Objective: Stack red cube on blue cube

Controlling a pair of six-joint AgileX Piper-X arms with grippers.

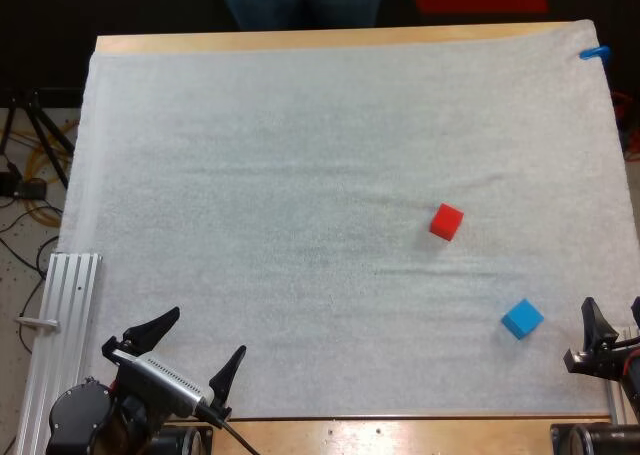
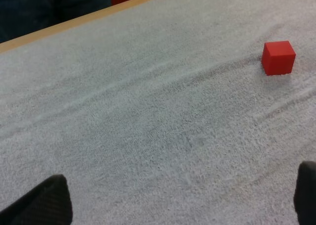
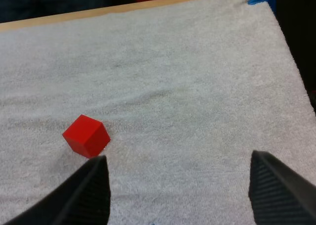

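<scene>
Stack not yet started: red cube (image 1: 447,221) lies mid-right on the mat (image 1: 300,175), blue cube (image 1: 522,318) apart, nearer, beside right gripper (image 1: 615,325); left gripper (image 1: 192,350) near-left; both spread wide, empty.

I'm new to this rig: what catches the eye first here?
The red cube stands out on the white mat, right of centre. The blue cube lies apart from it, near the open right hand; the left hand, also open, is at the mat's near edge.
</scene>
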